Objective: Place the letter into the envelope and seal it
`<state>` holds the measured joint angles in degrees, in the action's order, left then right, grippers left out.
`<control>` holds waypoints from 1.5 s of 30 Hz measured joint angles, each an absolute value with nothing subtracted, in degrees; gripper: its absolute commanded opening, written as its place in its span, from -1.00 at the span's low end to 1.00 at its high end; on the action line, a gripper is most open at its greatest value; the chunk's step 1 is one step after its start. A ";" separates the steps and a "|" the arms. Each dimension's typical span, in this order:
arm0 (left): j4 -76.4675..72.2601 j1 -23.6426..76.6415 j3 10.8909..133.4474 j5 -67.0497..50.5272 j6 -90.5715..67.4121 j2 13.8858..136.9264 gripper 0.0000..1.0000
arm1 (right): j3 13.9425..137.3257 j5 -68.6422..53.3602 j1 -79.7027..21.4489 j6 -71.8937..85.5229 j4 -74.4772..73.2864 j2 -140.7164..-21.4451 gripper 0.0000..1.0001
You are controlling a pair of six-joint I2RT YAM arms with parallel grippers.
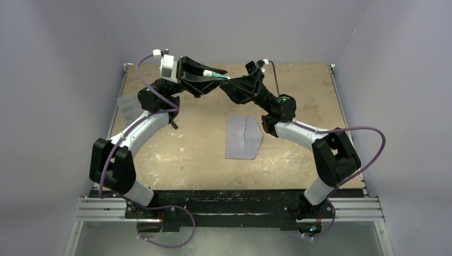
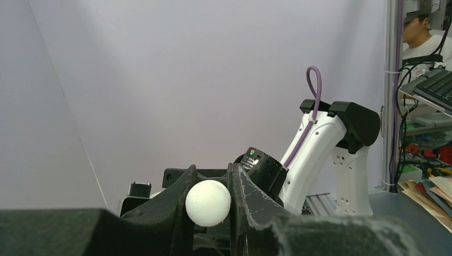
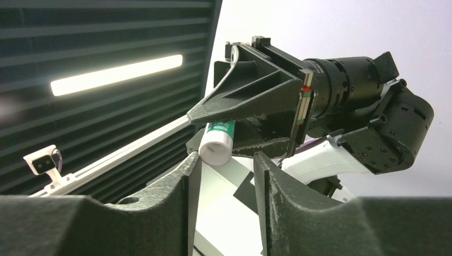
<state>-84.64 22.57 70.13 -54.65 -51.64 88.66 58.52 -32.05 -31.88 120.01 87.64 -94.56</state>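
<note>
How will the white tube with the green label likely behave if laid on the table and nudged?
The white tube shows a round end in the left wrist view, so it would probably roll. It looks like rigid plastic, so likely stiff, not floppy. The left gripper pinches its smooth sides, so it may slip.

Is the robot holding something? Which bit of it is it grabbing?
Yes. The left gripper pinches a glue stick by its green-labelled body, and a white end pokes out free. The right gripper is open, holding nothing.
</note>
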 measured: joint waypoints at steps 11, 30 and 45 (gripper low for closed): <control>-84.86 22.52 68.51 -54.35 -51.29 87.88 -1.00 | 59.31 -31.51 -31.88 119.98 87.66 -94.56 -0.19; -85.67 21.89 68.64 -58.37 -55.09 88.05 -1.00 | 60.51 -34.54 -31.73 120.09 84.34 -94.52 -0.81; -66.35 20.78 69.54 -57.39 -41.25 84.05 -1.00 | 61.08 -33.80 -30.70 117.58 78.46 -93.43 -0.34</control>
<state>-66.35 20.78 69.54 -57.39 -41.25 84.05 61.08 -33.80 -30.70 117.58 78.46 -93.43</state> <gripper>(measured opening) 0.222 0.373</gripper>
